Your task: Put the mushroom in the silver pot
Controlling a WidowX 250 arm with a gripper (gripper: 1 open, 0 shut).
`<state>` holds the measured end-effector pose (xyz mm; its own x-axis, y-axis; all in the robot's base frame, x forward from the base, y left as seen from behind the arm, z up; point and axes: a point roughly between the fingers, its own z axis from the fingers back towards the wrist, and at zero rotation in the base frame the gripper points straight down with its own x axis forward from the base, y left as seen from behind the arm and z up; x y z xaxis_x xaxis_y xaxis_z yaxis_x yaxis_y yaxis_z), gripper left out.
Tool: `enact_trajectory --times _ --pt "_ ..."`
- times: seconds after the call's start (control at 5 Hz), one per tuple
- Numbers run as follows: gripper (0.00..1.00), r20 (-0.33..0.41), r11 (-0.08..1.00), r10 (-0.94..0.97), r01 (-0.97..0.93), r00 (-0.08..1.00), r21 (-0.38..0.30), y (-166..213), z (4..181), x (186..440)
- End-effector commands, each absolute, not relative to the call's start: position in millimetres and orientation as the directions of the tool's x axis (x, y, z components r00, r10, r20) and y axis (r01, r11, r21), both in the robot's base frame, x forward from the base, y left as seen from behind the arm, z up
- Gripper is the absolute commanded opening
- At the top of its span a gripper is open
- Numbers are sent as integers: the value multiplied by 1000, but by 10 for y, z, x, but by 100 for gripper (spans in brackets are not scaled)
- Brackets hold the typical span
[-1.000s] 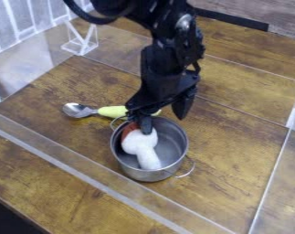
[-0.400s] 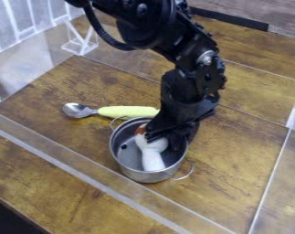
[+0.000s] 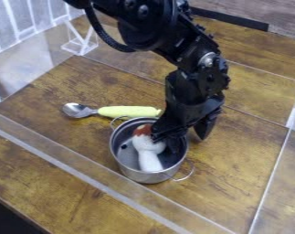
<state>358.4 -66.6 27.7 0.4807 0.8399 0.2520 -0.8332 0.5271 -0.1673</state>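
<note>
Camera view: pincer [image 3: 165,134] apart, partly hiding mushroom [image 3: 144,149] cap inside silver pot [image 3: 128,167].

The robot arm [image 3: 174,46] is all black and shiny, made of thick round parts joined together. A black cable curves along it near the top of the frame.

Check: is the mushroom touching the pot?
Touching. The camera view shows the mushroom lying inside the pot, its white stem resting on the pot's floor, red cap up by the gripper.
</note>
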Motion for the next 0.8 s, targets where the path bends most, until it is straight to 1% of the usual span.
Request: enact_trajectory --times 0.0,0.2,0.4,0.6 --pt "100 255 478 866 -860 430 -175 -453 338 3518" --pt "0 260 533 836 -829 483 -172 -416 394 3553" --pt "0 265 586 801 -792 536 -168 -382 483 3589" --pt "100 260 603 790 -780 555 -167 -397 592 3536"
